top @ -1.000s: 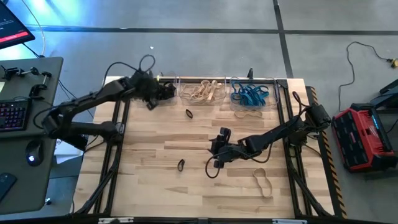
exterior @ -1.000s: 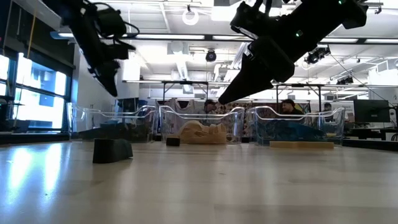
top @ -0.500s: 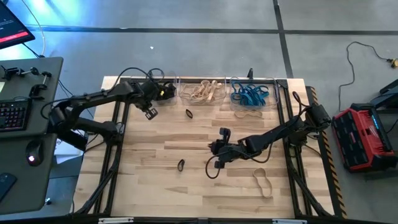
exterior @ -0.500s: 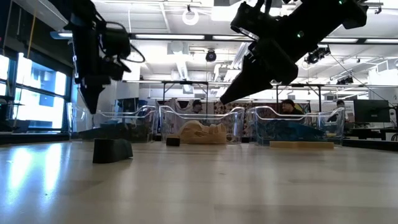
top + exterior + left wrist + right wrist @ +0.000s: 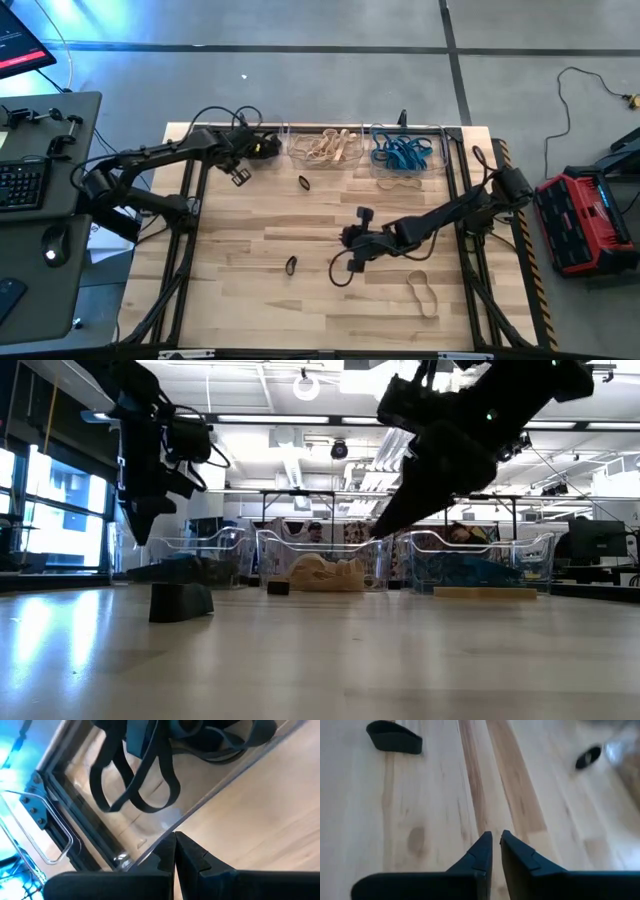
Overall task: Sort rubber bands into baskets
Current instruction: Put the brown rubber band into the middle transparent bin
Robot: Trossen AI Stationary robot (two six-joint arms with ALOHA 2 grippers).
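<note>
Your left gripper (image 5: 240, 177) has backed off far-left basket (image 5: 262, 146), fingers now closed, empty; black bands (image 5: 135, 790) inside. Your right gripper (image 5: 349, 240) mid-tabletop has nearly closed, empty. Black rubber bands (image 5: 291, 265) remain loose on tabletop.

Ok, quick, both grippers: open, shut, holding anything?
Left gripper: shut, empty, beside the basket of black rubber bands.
Right gripper: nearly shut, nothing between its fingers, over bare table.
</note>
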